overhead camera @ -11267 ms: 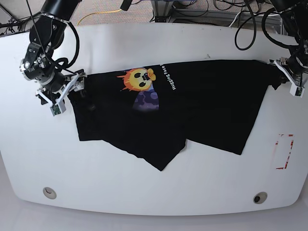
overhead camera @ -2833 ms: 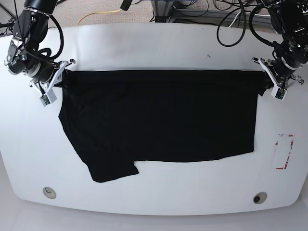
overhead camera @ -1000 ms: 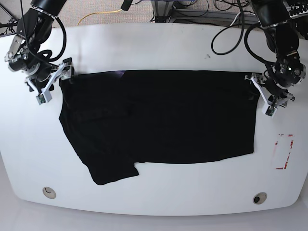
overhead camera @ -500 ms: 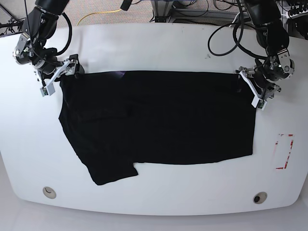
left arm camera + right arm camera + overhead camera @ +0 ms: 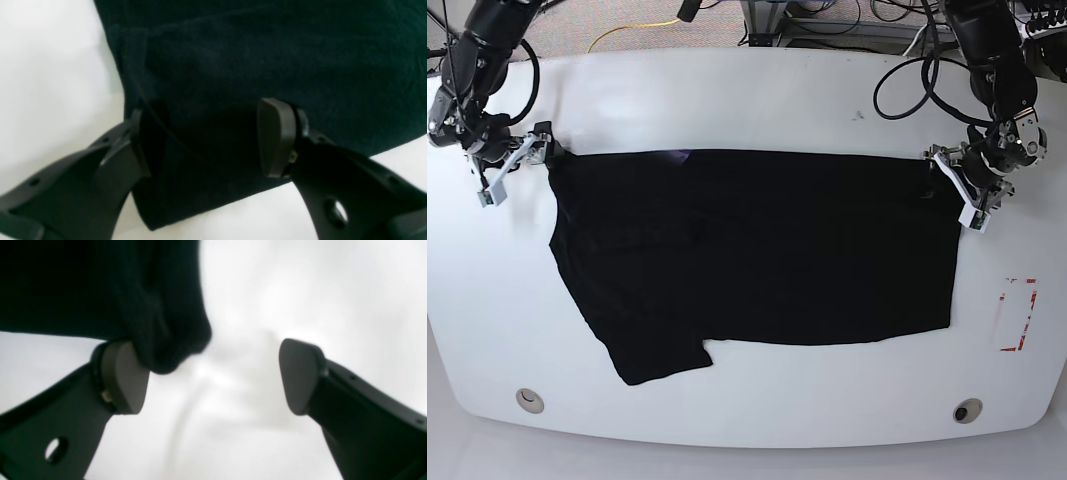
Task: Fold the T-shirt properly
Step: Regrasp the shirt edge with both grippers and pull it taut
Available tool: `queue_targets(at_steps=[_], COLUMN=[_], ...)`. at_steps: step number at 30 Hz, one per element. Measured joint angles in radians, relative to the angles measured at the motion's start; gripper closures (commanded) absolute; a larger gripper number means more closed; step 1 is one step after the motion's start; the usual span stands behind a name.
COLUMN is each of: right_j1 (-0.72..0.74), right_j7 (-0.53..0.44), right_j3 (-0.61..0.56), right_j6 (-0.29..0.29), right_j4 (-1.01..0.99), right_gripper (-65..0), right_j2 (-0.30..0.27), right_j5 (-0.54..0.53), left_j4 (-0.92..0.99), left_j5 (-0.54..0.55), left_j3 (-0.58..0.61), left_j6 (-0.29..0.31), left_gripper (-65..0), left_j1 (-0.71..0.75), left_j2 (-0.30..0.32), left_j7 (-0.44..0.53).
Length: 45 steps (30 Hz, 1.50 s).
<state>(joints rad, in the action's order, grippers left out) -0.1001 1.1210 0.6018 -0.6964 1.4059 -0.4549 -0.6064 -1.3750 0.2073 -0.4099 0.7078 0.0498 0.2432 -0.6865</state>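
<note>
Lying flat on the table [image 5: 747,90], the T-shirt [image 5: 757,250], both grippers parted

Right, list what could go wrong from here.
The left gripper stands open astride the T-shirt corner; closing might pinch several layers. A cloth fold touches one finger of the open right gripper and may drag along. The sleeve sticks out, risking a lopsided fold.

Both wrist views are blurred at close range, and the large black soft fabric T-shirt [image 5: 267,60] runs off the top edge in each. In the base view the small purple patch [image 5: 679,154] at the shirt's far edge is too small to make out. The white worktop [image 5: 757,400] is cut off at both sides of that view.
</note>
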Motion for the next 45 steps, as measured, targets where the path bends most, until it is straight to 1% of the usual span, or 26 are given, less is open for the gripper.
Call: queue_targets(at_steps=[2, 5, 7, 9, 13, 17, 21, 22, 24, 25, 29, 31, 34, 36, 39, 41, 43, 44, 45], right_j1=[0.007, 0.013, 0.019, 0.022, 0.011, 0.008, -0.01, -0.018, -0.026, -0.028, -0.019, -0.017, -0.023, -0.019, 0.006, 0.024, 0.038, 0.042, 0.042], right_j7=[-0.015, -0.077, -0.114, -0.125, -0.103, -0.053, 0.011, 0.04, 0.088, 0.093, 0.085, 0.084, 0.084, 0.05, 0.006, -0.029, -0.053, -0.062, -0.076], right_j3=[-0.011, -0.06, -0.085, -0.088, -0.082, -0.073, 0.015, 0.039, 0.056, 0.053, 0.041, 0.041, 0.042, 0.039, -0.001, -0.011, -0.013, -0.013, -0.012], right_j6=[0.0, 0.0, -0.001, -0.003, 0.004, 0.004, -0.004, -0.003, 0.0, 0.0, -0.001, 0.0, -0.001, 0.0, 0.008, 0.001, -0.007, -0.008, -0.008], right_j4=[-0.035, -0.083, -0.112, -0.133, -0.101, -0.008, 0.097, 0.122, 0.154, 0.169, 0.19, 0.169, 0.122, 0.082, 0.02, -0.013, -0.037, -0.044, -0.046], right_gripper=[-57.5, -57.5, -57.5, -57.5, -57.5, -57.5, -57.5, -57.5, -57.5, -57.5, -57.5, -57.5, -57.5, -57.5, -57.4, -56.9, -52.0, -47.7, -40.7], right_j2=[-0.037, -0.103, -0.135, -0.156, -0.159, -0.134, -0.077, -0.063, -0.039, -0.024, 0.047, 0.072, 0.082, 0.083, 0.084, 0.093, 0.098, 0.097, 0.095], right_j5=[0.002, 0.0, -0.007, -0.028, -0.014, -0.035, -0.092, -0.1, -0.093, -0.095, -0.134, -0.131, -0.119, -0.084, -0.039, -0.05, -0.044, -0.043, -0.029], left_j4=[0.003, 0.003, 0.003, 0.003, 0.002, 0.001, -0.03, -0.034, -0.041, -0.041, -0.041, -0.041, -0.04, -0.04, -0.042, -0.042, -0.042, -0.042, -0.042], left_j5=[0.001, 0.003, 0.003, 0.003, 0.002, 0.0, -0.014, -0.016, -0.024, -0.025, -0.024, -0.024, -0.027, -0.027, -0.026, -0.026, -0.024, -0.024, -0.026], left_j3=[0.0, 0.0, 0.0, 0.0, 0.0, 0.0, 0.0, 0.0, 0.0, 0.0, 0.0, 0.0, 0.0, 0.0, 0.0, 0.0, 0.0, 0.0, 0.0], left_j6=[0.0, 0.0, 0.0, 0.0, 0.0, 0.0, -0.002, -0.002, -0.004, -0.004, -0.004, -0.003, -0.004, -0.005, -0.005, -0.004, -0.005, -0.004, -0.005], left_gripper=[-38.9, -38.9, -38.9, -38.9, -38.9, -38.9, -38.9, -38.9, -38.9, -38.9, -38.9, -38.9, -38.9, -38.9, -38.9, -38.9, -38.6, -37.1, -32.2], left_j1=[0.0, 0.0, 0.0, 0.0, 0.0, 0.0, 0.007, 0.009, 0.011, 0.011, 0.008, 0.009, 0.01, 0.009, 0.012, 0.014, 0.014, 0.014, 0.014], left_j2=[0.004, 0.007, 0.007, 0.007, 0.007, 0.008, 0.007, 0.008, 0.008, 0.007, 0.008, 0.009, 0.009, 0.009, 0.009, 0.01, 0.01, 0.009, 0.009], left_j7=[0.0, 0.0, 0.0, 0.0, 0.0, -0.001, -0.023, -0.026, -0.03, -0.031, -0.034, -0.034, -0.034, -0.035, -0.034, -0.031, -0.03, -0.03, -0.031])
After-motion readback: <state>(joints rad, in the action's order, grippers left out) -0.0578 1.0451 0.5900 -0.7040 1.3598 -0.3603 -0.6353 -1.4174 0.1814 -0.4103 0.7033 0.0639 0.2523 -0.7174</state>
